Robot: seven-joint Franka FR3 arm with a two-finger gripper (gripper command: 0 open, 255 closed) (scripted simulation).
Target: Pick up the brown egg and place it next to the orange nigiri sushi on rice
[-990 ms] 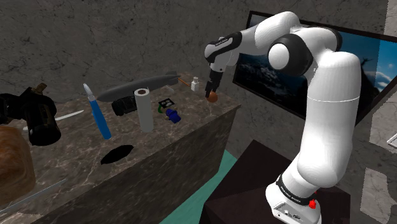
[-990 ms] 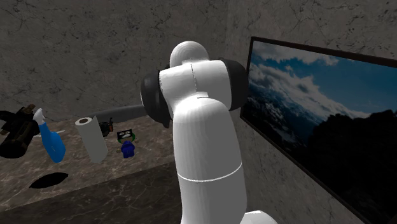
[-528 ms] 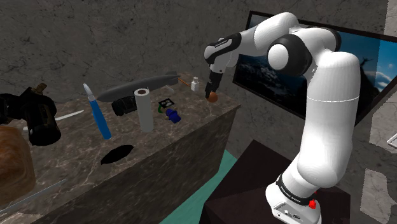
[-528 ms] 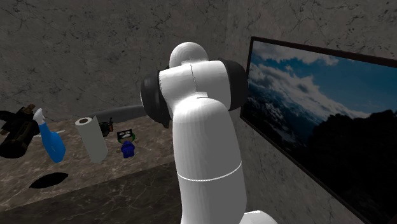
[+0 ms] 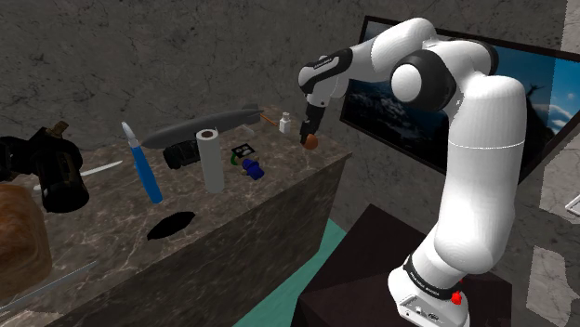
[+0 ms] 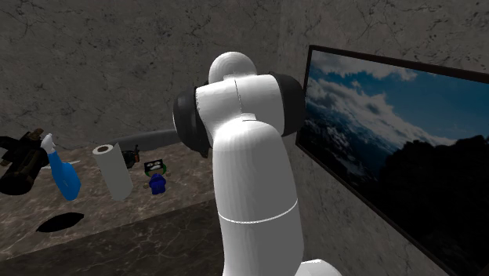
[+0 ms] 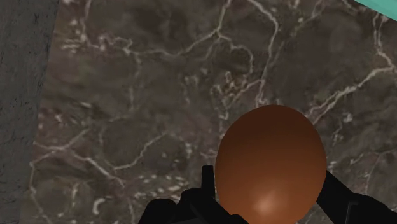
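Note:
The brown egg point(image 7: 270, 162) sits between my black fingers point(image 7: 207, 188), which clasp it from both sides over the dark marble counter point(image 7: 140, 108). In the shoulder view my gripper point(image 5: 308, 136) points down at the counter's far right end, shut on the egg point(image 5: 311, 142), close to the counter's edge. I cannot tell whether the egg touches the surface. A small white bottle-like item and an orange-brown item point(image 5: 284, 121) lie to the left of the gripper in the shoulder view.
A paper towel roll point(image 5: 212, 160), a blue spray bottle point(image 5: 144, 169) and a small blue object point(image 5: 252, 169) stand mid-counter. A long grey object point(image 5: 209, 124) lies by the wall. Dark gear point(image 5: 51, 167) crowds the left end. A framed picture point(image 5: 548, 102) hangs behind the arm.

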